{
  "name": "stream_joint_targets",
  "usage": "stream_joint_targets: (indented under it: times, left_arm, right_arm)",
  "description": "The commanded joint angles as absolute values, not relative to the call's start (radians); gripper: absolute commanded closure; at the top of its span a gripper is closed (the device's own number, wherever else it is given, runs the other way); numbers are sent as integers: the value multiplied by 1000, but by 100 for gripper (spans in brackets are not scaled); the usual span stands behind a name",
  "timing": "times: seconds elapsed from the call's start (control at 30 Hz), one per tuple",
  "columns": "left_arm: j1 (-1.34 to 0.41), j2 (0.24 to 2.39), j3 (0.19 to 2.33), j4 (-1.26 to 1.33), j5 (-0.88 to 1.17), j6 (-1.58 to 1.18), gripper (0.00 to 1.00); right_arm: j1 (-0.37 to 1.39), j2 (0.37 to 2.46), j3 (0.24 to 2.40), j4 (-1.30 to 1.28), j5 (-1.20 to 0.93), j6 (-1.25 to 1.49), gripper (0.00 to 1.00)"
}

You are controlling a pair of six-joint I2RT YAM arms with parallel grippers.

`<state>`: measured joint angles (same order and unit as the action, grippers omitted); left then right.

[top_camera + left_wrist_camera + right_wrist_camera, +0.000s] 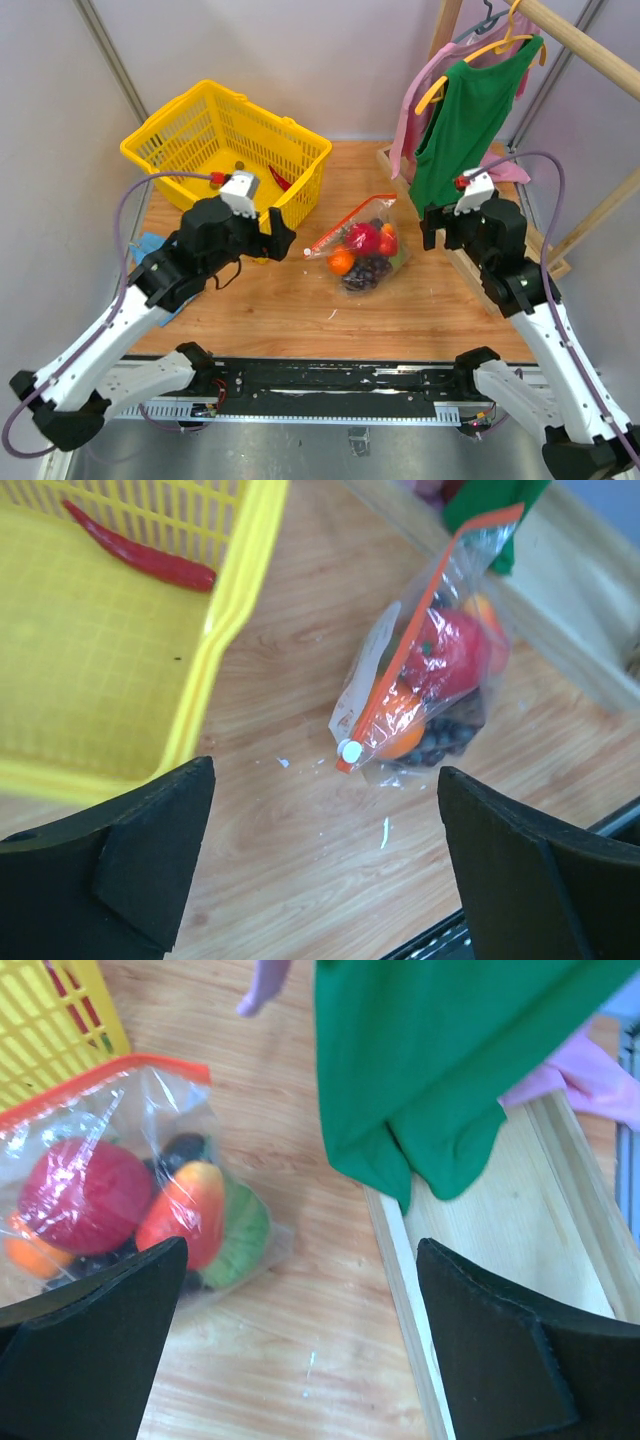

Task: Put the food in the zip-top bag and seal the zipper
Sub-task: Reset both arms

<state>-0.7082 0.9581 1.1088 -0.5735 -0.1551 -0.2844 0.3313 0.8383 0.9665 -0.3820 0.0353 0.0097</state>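
Left hand (288, 240) and right hand (430, 226) hover with fingers spread, empty. Between them, mid-frame on the wooden bench (290, 310), lies the zip-top bag (343, 228) with the food (363, 241) inside. Yellow basket (170, 135) upper left, pale walls behind.

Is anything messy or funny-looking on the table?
A little. Tiny white scraps lie on the table near the zip-top bag, like litter. Also, one red chili pepper lies alone in the yellow basket, not in the bag.
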Motion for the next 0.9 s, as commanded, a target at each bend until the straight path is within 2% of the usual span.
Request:
stream_joint_targets:
  times: [0.0,0.2,0.47,0.63,0.87]
  left_arm:
    - [-701,753,1015,-508,-317,-372,1]
    - [-701,379,757,-427,-495,-332,1]
    - [-701,119,572,-450,-611,-357,1]
    - [-701,47,571,-485,-669,-398,1]
    - [-701,66,564,-463,-627,-381,1]
  right_arm:
    - [318,739,926,-476,191,86,2]
    - [318,539,811,-465,261,128,2]
    - [318,333,731,-533,273,110,2]
    - [318,264,702,-545,269,111,2]
    - [330,239,683,-521,226,111,2]
